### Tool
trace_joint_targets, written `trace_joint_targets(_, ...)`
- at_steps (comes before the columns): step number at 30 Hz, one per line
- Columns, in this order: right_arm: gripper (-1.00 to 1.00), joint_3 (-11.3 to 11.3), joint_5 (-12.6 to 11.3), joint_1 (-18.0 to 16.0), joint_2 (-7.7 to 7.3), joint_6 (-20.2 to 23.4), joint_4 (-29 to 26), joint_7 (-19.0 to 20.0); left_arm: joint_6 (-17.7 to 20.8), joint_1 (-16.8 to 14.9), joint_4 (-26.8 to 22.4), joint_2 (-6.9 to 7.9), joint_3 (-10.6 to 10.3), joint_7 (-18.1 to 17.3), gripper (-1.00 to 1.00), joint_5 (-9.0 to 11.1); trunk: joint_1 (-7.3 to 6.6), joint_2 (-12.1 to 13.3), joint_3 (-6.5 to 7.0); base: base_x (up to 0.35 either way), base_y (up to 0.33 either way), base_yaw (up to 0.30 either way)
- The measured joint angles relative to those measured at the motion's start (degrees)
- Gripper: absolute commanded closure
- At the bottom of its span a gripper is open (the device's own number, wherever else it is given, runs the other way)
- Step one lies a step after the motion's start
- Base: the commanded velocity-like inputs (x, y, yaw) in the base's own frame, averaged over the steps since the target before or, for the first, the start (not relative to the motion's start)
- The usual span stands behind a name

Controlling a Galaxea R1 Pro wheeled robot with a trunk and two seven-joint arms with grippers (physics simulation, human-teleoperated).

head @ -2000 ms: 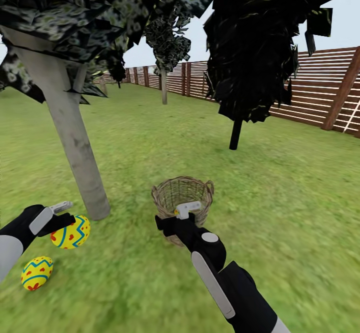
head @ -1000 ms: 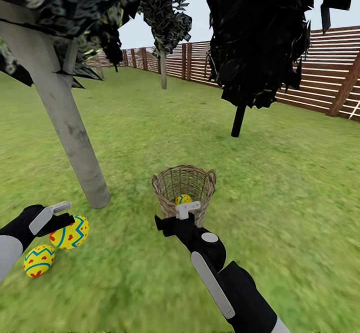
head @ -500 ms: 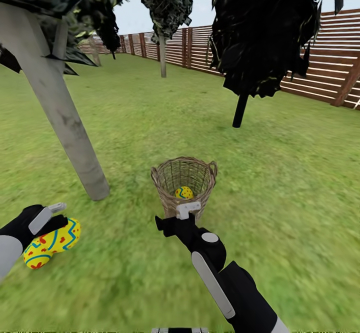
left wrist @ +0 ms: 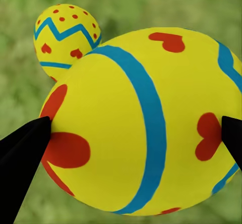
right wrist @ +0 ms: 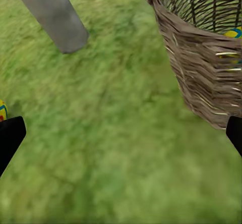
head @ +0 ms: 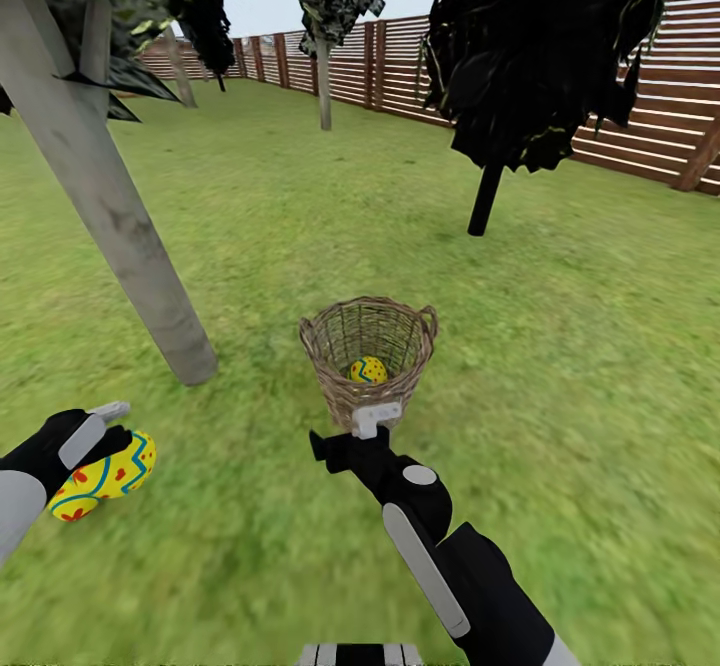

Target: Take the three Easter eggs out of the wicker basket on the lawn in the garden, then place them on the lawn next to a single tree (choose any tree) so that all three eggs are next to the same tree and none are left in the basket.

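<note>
Left wrist view: second egg (left wrist: pixel 65 37) behind.

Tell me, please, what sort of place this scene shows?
Most likely a fenced garden: wide mottled green grass lawn, a brown horizontal-slat wooden fence behind, and a smooth pale grey tree trunk beside a black-trunked tree.

basket (head: pixel 345 346): rough woven wicker | egg (left wrist: pixel 146 123): smooth, glossy | fence (head: pixel 640 136): slatted wood
</note>
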Motion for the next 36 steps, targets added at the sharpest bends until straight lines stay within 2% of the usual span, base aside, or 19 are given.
trace_joint_targets(6,-1.0,0.16,0.02,0.0,0.02,-0.08,-0.1,0.0,-0.32,0.0,-0.01,0.0,-0.14,0.04,1.0,-0.01,0.15,-0.08,-1.33,0.0,0.0,0.0)
trace_joint_targets(7,-1.0,0.63,0.02,0.0,0.0,-0.08,-0.14,0.0,-0.32,0.0,-0.01,0.0,-0.14,0.04,1.0,-0.01,0.18,-0.09,-1.55,0.0,0.0,0.0)
trace_joint_targets(10,-1.0,4.06,0.31,0.0,-0.06,-0.15,-0.75,-0.1,-0.33,0.0,-0.01,0.0,-0.15,0.04,1.0,-0.01,0.26,-0.13,-2.22,0.0,0.0,0.0)
trace_joint_targets(12,-1.0,4.87,0.45,0.0,-0.07,-0.17,-0.98,-0.14,-0.33,0.0,-0.38,0.0,-0.15,0.09,1.0,-0.01,0.31,-0.16,-2.66,0.0,0.0,0.0)
trace_joint_targets(18,-1.0,5.52,0.54,0.0,-0.07,-0.18,-1.13,-0.1,-0.11,0.01,-9.78,0.05,0.29,-0.06,1.0,0.0,0.46,-0.24,-3.99,0.0,0.0,0.0)
trace_joint_targets(25,-1.0,5.49,0.55,0.0,-0.07,-0.18,-1.14,-0.08,-0.03,0.02,-13.72,0.06,0.31,-0.04,1.0,-0.02,0.46,-0.25,-4.0,0.015,0.0,0.0)
trace_joint_targets(36,-1.0,5.57,0.55,0.0,-0.07,-0.17,-1.14,-0.13,-0.04,0.02,-14.13,0.06,0.33,0.23,1.0,-0.03,0.45,-0.25,-4.0,0.103,0.0,0.0)
